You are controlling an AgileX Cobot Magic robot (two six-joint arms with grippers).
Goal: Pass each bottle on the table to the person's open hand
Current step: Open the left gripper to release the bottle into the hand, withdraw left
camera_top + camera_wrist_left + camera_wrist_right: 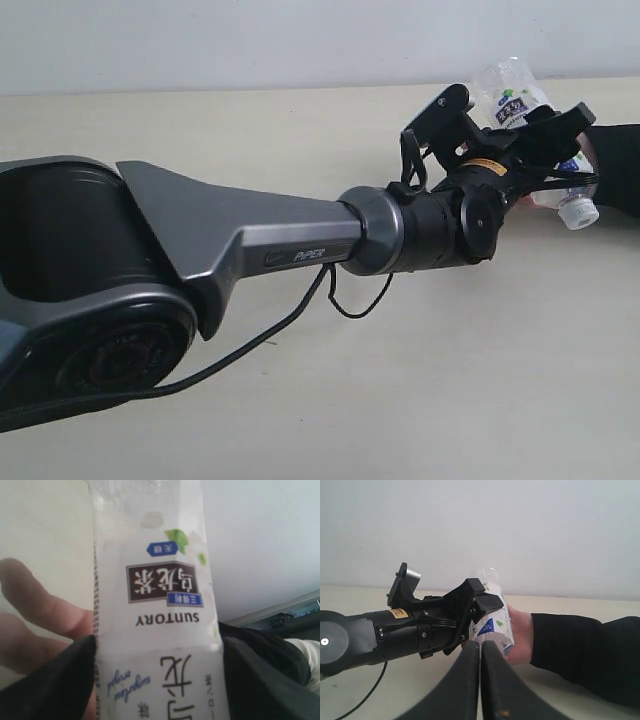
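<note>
My left gripper (508, 118) is shut on the slim bottle with the white-and-navy label (512, 104), at the far right above the table (300, 400). The bottle hangs tilted, white cap (578, 212) lowest. In the left wrist view the bottle (160, 595) fills the space between the black fingers (50, 685), and the gripper (157, 645) presses its sides. The person's open hand (521, 632), in a black sleeve (618, 165), lies against the bottle (496, 622); its fingers (40, 605) show beside the label. My right gripper (480, 647) is shut on nothing. No other bottle shows.
The left arm's grey link (250, 240) stretches across the exterior view from the left, with a black cable (300, 315) dangling under it. A pale wall (250, 40) stands behind the table's far edge.
</note>
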